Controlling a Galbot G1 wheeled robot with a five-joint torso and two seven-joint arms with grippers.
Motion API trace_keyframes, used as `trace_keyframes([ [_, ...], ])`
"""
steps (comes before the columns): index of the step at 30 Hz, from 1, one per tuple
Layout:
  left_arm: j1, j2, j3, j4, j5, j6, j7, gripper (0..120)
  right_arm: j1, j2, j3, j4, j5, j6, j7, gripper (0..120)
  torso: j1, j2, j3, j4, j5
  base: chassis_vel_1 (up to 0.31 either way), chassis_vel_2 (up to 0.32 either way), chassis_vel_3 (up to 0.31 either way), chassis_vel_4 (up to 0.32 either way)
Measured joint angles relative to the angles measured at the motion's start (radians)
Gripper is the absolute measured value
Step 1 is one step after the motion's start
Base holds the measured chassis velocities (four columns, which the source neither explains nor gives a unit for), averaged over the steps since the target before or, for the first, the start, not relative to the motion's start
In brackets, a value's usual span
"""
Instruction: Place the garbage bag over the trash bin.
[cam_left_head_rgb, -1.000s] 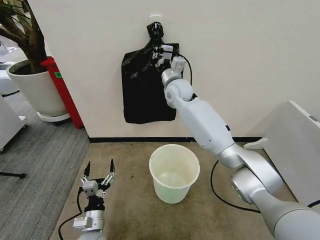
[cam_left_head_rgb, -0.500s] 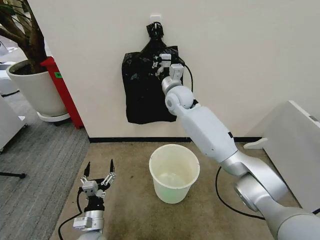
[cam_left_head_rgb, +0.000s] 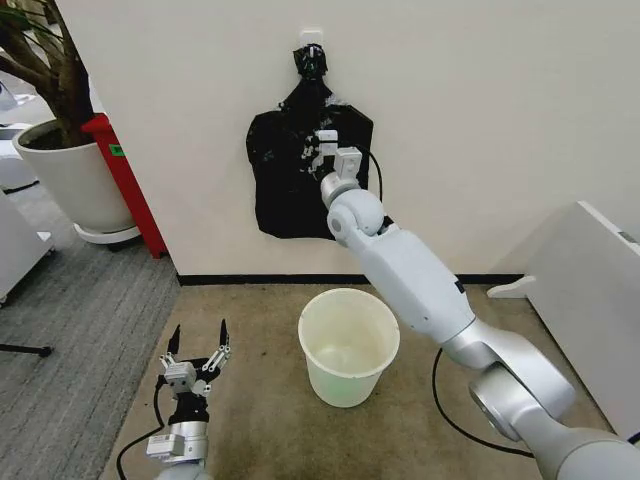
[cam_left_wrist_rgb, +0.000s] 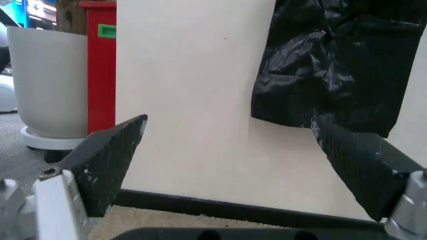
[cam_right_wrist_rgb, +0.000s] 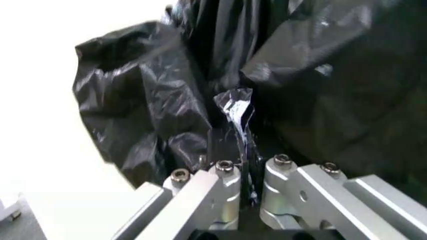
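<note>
A black plastic bundle (cam_left_head_rgb: 285, 195) hangs flat on the wall from a hook by its knotted top (cam_left_head_rgb: 312, 62). My right gripper (cam_left_head_rgb: 326, 142) is pressed against the bundle's front, at mid height. In the right wrist view the gripper (cam_right_wrist_rgb: 233, 142) is shut on a thin, glossy, crinkled fold of the garbage bag (cam_right_wrist_rgb: 235, 107). I cannot tell that sheet apart from the rest of the bundle. The cream-white trash bin (cam_left_head_rgb: 345, 385) stands upright on the floor below, with nothing in it. My left gripper (cam_left_head_rgb: 198, 342) waits low at the left, open, and its wrist view (cam_left_wrist_rgb: 228, 120) faces the wall.
A large white plant pot (cam_left_head_rgb: 75, 180) and a red box (cam_left_head_rgb: 125, 180) stand against the wall at the left. A white panel (cam_left_head_rgb: 590, 290) stands at the right. A black cable (cam_left_head_rgb: 440, 395) trails on the carpet beside the bin.
My right gripper has come down the wall from just under the knot to the bundle's middle. The black plastic has shifted right and bunched wider, its lower edge a little higher. The left arm is unmoved.
</note>
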Motion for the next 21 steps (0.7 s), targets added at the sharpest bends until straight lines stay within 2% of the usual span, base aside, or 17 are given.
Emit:
trace_keyframes([
  [21,0.001,-0.004,0.002,0.005,0.008,0.001,0.0,97,-0.167,-0.014,-0.002,0.05,-0.046,0.004,-0.015,0,0.0,0.0,0.0,0.0,0.0001,0.0,0.0,0.0,0.0],
])
